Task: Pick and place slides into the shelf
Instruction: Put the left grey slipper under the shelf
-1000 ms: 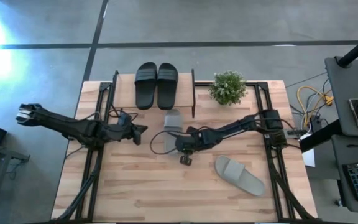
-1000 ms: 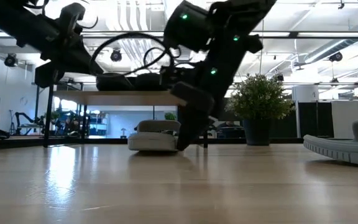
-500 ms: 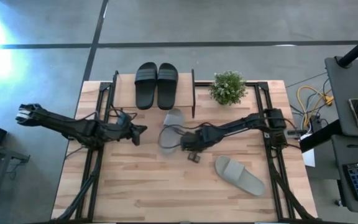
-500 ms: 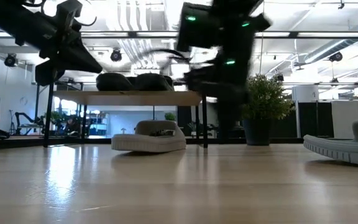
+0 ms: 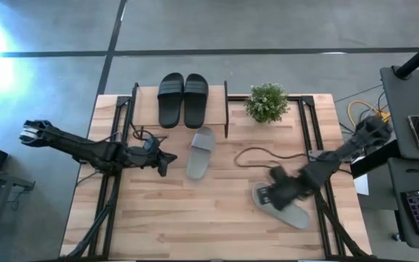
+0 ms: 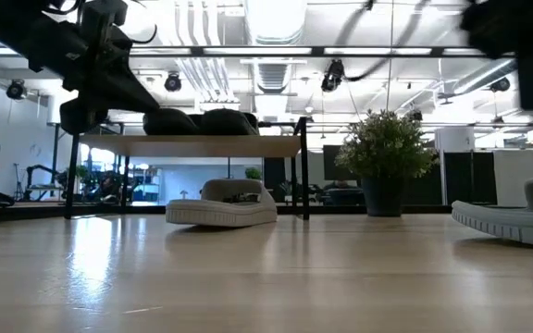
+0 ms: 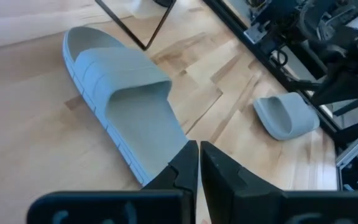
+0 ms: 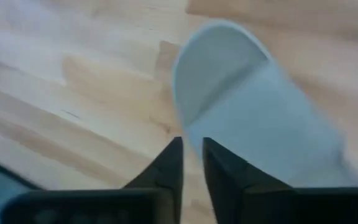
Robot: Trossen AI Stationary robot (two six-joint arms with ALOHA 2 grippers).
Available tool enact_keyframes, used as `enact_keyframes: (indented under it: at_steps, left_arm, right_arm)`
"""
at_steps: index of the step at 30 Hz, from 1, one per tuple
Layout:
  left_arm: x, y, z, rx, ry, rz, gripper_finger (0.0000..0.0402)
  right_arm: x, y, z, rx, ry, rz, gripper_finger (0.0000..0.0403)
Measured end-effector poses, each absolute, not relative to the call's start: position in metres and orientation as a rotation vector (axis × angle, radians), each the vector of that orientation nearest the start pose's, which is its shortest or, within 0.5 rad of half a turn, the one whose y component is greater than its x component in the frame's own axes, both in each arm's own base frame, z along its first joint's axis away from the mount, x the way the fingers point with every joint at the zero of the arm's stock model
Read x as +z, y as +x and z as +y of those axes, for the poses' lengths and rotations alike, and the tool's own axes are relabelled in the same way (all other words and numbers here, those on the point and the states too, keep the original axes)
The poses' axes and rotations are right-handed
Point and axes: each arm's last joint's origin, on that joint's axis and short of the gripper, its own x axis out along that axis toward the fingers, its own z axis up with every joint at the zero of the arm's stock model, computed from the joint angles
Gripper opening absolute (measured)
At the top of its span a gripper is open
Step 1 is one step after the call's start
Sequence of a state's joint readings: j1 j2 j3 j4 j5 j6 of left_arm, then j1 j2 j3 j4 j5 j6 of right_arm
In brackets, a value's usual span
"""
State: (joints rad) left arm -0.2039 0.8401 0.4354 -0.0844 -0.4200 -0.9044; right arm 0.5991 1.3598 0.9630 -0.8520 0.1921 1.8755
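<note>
Two black slides [image 5: 172, 100] [image 5: 196, 100] lie side by side on the top board of the shelf [image 5: 145, 109]. One light grey slide [image 5: 201, 151] rests sole-down on the table, its far end at the shelf's near edge. The second grey slide [image 5: 286, 209] lies sole-down at the near right. My right gripper [image 5: 264, 195] hovers over that slide's left end [image 8: 229, 81] with its fingers nearly together, touching nothing. My left gripper [image 5: 167, 161] is shut and empty, just left of the first grey slide [image 7: 123, 106].
A potted plant [image 5: 267, 102] stands right of the shelf at the far edge. A black cable [image 5: 257, 154] trails over the table between the grey slides. Black frame rails [image 5: 115, 182] [image 5: 318, 167] run along both table sides. Bare wood lies at the near middle.
My right gripper has left the grey slide by the shelf and swung quickly toward the table's right and near edge, ending above the second grey slide. The first grey slide stays on the table in front of the shelf.
</note>
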Motion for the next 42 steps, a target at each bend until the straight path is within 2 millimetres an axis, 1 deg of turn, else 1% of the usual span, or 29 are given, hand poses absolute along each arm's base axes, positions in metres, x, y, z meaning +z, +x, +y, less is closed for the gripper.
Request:
enact_keyframes:
  at_steps: [3,4,6,9,11,15,18,20,22,25,28,31,32,34,37,40,42]
  left_arm:
    - [0.213,0.175,-0.024,0.405,-0.732,0.339,0.0021]
    - [0.213,0.175,-0.024,0.405,-0.731,0.34,0.0028]
    - [0.214,0.174,-0.024,0.403,-0.734,0.334,0.0042]
    - [0.214,0.173,-0.024,0.402,-0.735,0.334,0.0062]
    - [0.216,0.173,-0.024,0.399,-0.745,0.321,0.0073]
    - [0.221,0.172,-0.024,0.381,-0.755,0.309,0.0086]
    - [0.221,0.171,-0.024,0.372,-0.758,0.312,0.0088]
    - [0.221,0.171,-0.024,0.365,-0.761,0.309,0.0088]
    - [0.22,0.171,-0.024,0.359,-0.761,0.321,0.0089]
    - [0.22,0.171,-0.024,0.353,-0.762,0.325,0.0089]
    - [0.22,0.171,-0.024,0.353,-0.762,0.326,0.0089]
    - [0.219,0.171,-0.024,0.354,-0.761,0.328,0.0089]
    - [0.219,0.171,-0.024,0.355,-0.761,0.328,0.0089]
    - [0.219,0.172,-0.024,0.356,-0.759,0.332,0.0089]
    - [0.218,0.172,-0.025,0.358,-0.759,0.334,0.0089]
    - [0.217,0.173,-0.025,0.361,-0.757,0.341,0.0089]
    - [0.216,0.174,-0.025,0.362,-0.756,0.345,0.0089]
  right_arm:
    - [0.234,0.17,0.152,-0.818,1.329,0.891,0.0091]
    - [0.233,0.162,0.158,-0.798,1.335,0.902,0.0107]
    - [0.229,0.154,0.167,-0.775,1.332,0.976,0.0137]
    - [0.209,0.158,0.176,-0.804,1.289,0.993,0.0174]
    - [0.196,0.161,0.18,-0.832,1.264,0.997,0.0191]
    - [0.171,0.168,0.189,-0.869,1.22,0.992,0.0207]
    - [0.16,0.175,0.192,-0.885,1.198,0.946,0.0209]
    - [0.157,0.178,0.192,-0.884,1.201,0.91,0.0205]
    - [0.157,0.184,0.19,-0.874,1.209,0.822,0.0194]
    - [0.164,0.19,0.182,-0.864,1.214,0.697,0.0164]
    - [0.167,0.198,0.175,-0.843,1.189,0.678,0.0108]
    - [0.17,0.212,0.173,-0.75,1.172,0.672,0.0034]
    - [0.172,0.218,0.173,-0.71,1.174,0.665,0.0023]
    - [0.176,0.231,0.171,-0.612,1.191,0.649,0.0015]
    - [0.184,0.25,0.164,-0.488,1.179,0.594,0.0009]
    - [0.19,0.266,0.151,-0.439,1.148,0.531,0.0009]
    - [0.191,0.273,0.142,-0.408,1.137,0.548,0.001]
